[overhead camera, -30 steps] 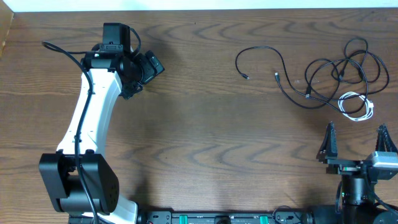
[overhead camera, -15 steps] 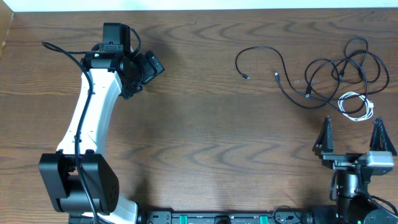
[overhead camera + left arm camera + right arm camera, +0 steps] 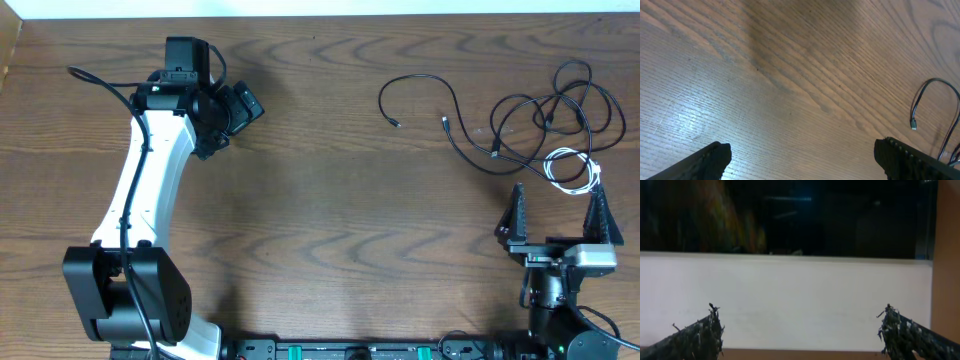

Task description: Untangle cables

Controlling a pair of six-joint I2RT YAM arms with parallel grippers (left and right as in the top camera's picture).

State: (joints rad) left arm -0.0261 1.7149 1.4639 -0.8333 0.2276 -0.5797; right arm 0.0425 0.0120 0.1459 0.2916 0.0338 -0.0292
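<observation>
Over the last second the right pincer (image 3: 557, 200) has edged toward the tangle (image 3: 555, 105) and slightly sideways, toward the side where the left arm stands. Its jaws stay spread wide with nothing between them. It now sits high above the counter, well away from the white cable (image 3: 575, 170), and touches nothing.

Nothing else has shifted. The cables lie as they did, and the left pincer (image 3: 232, 110) hangs far from the tangle, also wide open and empty. I read this as the approach only. No cable has been picked up or pulled apart yet, so the untangling itself has not begun.

The tangle lies on the counter (image 3: 350, 200). One black cable (image 3: 425, 95) curls out of the tangle, on the side nearer the left arm.

Several things are hard to read:
- Where the black loops cross inside the tangle, I cannot tell which strand lies over which, or how many cords there are.
- The white cable is bunched so tightly that its ends cannot be made out.
- The right wrist camera looks at a pale wall (image 3: 800, 295) and darkness above it, so it shows no cable at all.
- The left wrist camera catches only one plug (image 3: 913, 125) and a bit of cord, cut off at the frame's edge.
</observation>
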